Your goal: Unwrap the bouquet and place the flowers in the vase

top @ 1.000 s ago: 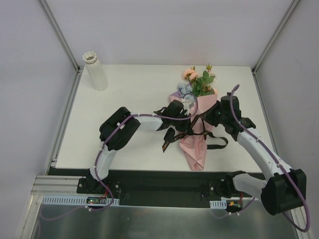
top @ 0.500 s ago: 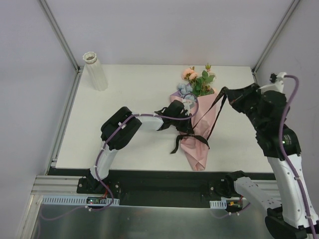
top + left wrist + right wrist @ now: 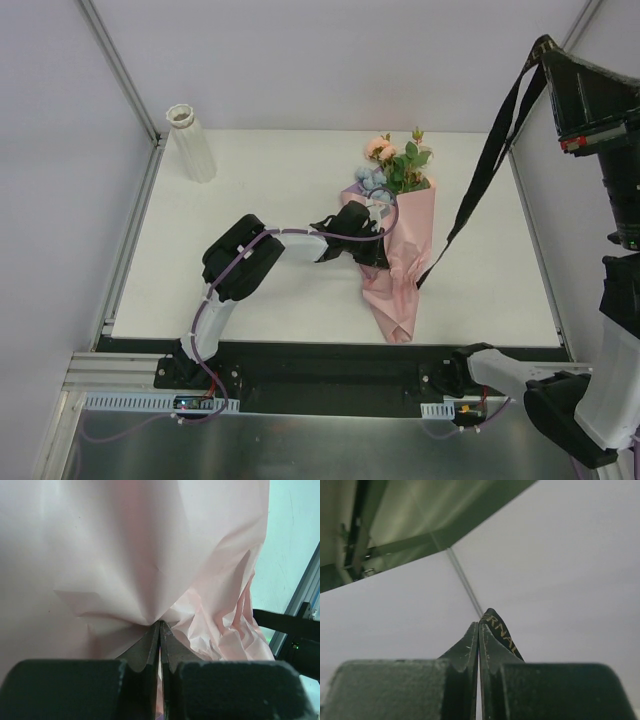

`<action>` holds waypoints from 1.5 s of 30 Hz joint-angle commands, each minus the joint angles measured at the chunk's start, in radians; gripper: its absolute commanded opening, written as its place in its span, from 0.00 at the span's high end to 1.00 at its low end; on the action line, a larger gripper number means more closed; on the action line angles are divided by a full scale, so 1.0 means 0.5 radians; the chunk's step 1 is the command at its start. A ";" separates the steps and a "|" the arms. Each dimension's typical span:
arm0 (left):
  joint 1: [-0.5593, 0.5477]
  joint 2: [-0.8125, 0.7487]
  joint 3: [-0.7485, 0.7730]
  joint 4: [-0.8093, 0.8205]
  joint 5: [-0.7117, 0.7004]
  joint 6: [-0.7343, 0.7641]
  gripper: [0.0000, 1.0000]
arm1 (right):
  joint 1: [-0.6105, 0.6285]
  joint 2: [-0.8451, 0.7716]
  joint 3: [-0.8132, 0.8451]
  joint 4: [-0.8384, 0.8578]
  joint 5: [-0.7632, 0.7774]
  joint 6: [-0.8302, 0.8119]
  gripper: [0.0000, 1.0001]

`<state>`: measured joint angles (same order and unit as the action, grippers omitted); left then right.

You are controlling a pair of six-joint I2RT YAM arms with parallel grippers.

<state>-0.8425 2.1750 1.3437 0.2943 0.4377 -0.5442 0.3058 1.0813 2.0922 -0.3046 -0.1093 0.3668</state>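
Note:
The bouquet (image 3: 400,260) lies on the white table, a pink paper cone with its point toward the near edge. Its flowers (image 3: 397,165), peach, pale blue and green, stick out at the far end. My left gripper (image 3: 372,250) is shut on the pink wrapping paper (image 3: 150,555) at the cone's left side. High at the upper right, my right gripper (image 3: 548,52) is shut on the black ribbon (image 3: 480,175), whose gold lettering (image 3: 501,630) shows beside the fingertips. The ribbon stretches down to the bouquet's right side. The white ribbed vase (image 3: 192,143) stands upright at the table's far left corner.
Metal frame posts (image 3: 120,70) rise at the far corners, with grey walls behind them. The right arm's base (image 3: 500,375) sits at the near right, and a black rail (image 3: 320,365) runs along the table's near edge.
My right gripper has risen from beside the bouquet to high at the upper right, pulling the black ribbon off the wrap. The left gripper has kept its hold on the paper.

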 commanded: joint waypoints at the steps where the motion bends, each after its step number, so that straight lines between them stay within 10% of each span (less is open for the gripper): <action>1: -0.002 0.040 -0.055 -0.098 -0.059 0.027 1.00 | 0.011 0.331 0.300 0.247 -0.532 0.238 0.99; 10: 0.071 -0.625 -0.294 -0.024 0.109 0.051 0.89 | 0.305 0.739 0.405 0.063 -0.653 0.159 0.99; 25: 0.114 -3.008 -1.485 -0.147 -0.415 -0.019 0.07 | 0.781 0.669 -0.487 0.115 -0.582 -0.037 0.99; 45: 0.120 -2.350 -1.285 0.181 -0.964 0.426 0.09 | 1.015 0.583 -0.604 0.226 -0.677 0.313 0.99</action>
<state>-0.7845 0.9382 0.6445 0.2222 -0.0105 -0.3576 0.8040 1.4300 1.7851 -0.2562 -0.4274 0.4919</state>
